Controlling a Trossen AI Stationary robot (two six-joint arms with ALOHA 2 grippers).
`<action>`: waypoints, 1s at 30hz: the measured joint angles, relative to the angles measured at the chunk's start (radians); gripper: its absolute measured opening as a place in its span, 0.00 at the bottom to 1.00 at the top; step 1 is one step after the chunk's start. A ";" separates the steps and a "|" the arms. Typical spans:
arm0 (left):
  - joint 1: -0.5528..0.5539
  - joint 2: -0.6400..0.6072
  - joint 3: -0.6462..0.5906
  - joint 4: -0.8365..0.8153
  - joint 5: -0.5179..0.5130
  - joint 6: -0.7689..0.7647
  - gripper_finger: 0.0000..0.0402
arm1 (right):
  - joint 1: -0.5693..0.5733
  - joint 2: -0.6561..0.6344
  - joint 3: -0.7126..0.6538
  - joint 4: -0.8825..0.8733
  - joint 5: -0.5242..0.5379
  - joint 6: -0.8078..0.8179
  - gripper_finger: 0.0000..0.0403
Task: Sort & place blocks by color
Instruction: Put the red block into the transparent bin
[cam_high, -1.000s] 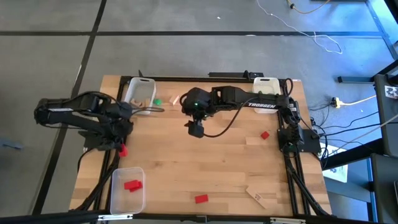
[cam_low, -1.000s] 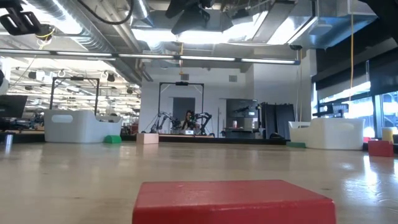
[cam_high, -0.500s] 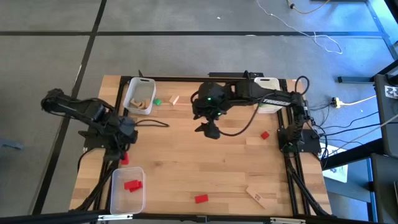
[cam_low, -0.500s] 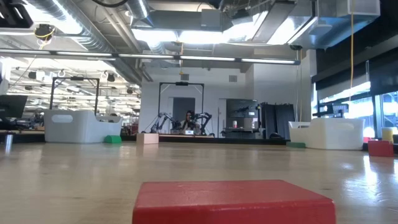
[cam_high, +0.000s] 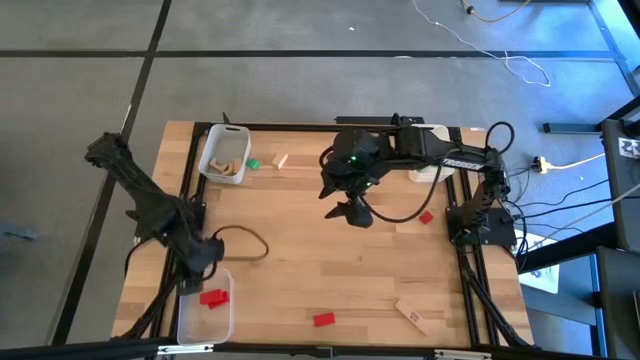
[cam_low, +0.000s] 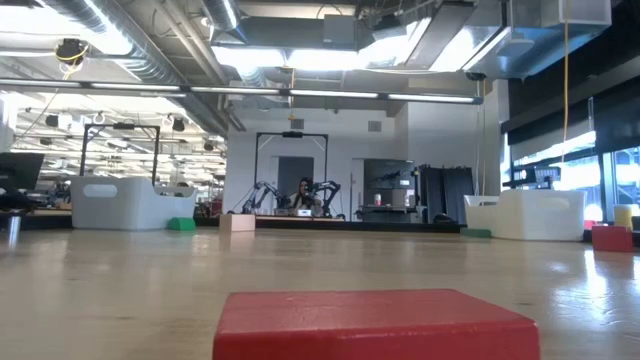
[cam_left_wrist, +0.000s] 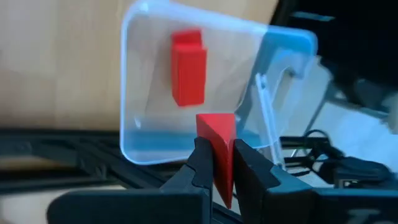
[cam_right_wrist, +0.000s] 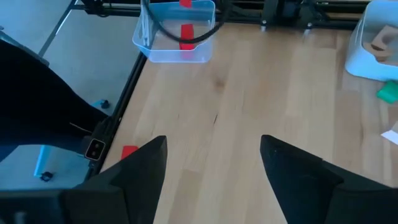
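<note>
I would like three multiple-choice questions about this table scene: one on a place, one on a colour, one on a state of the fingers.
1. Where is the left gripper?
A. over the clear bin at the table's front left
B. beside the white bin
C. at the table's right edge

2. What colour is the wedge block it holds?
A. green
B. red
C. pale wood

3. How are the fingers of the right gripper?
A. shut on a block
B. shut on nothing
C. open with nothing between

Answers: 1 A, the bin lies just past its fingers; 2 B, the wedge is plainly red; 3 C, bare table shows between them.
</note>
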 joint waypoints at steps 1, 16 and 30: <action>-0.024 0.022 0.000 0.010 0.000 -0.025 0.07 | 0.000 0.000 0.000 0.000 0.000 -0.009 0.65; -0.188 0.300 0.000 0.296 -0.028 -0.198 0.07 | 0.000 0.000 0.000 0.003 0.001 -0.043 0.65; -0.198 0.405 0.000 0.376 -0.026 -0.190 0.14 | 0.000 0.000 0.000 0.003 0.001 -0.046 0.65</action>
